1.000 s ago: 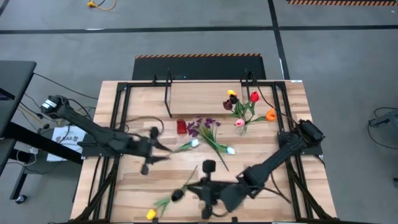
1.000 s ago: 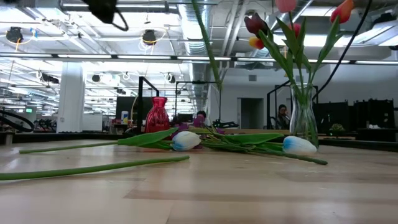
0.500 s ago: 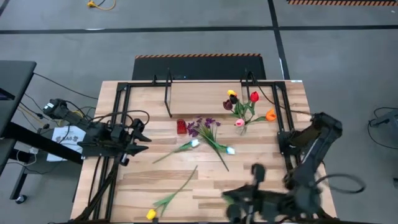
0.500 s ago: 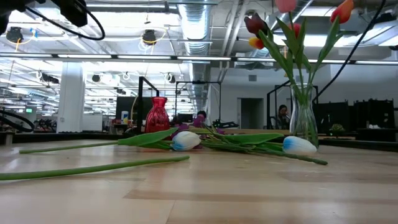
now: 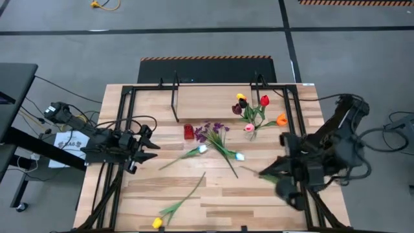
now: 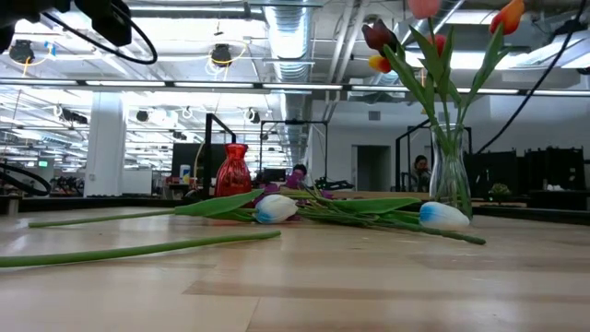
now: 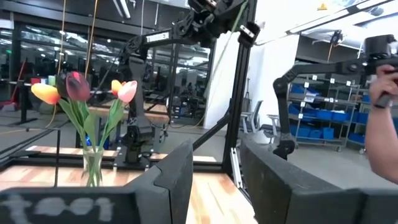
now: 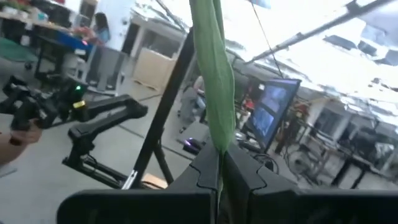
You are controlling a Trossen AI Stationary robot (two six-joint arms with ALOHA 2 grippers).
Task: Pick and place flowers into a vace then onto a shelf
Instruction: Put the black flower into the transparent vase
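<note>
between the right pincer (image 8: 221,177) fingers (clamped tight), a green flower stem (image 8: 213,81)

The plank bench (image 5: 149,194) carries a clear vase (image 5: 251,134) of tulips near its far right corner, a small red vase (image 5: 188,132) mid-bench, loose flowers (image 5: 217,144) lying at centre, and a yellow tulip (image 5: 157,222) at the near edge.

Right claw (image 5: 266,173) motion-blurred; held stem's (image 8: 212,93) bloom cropped.
</note>
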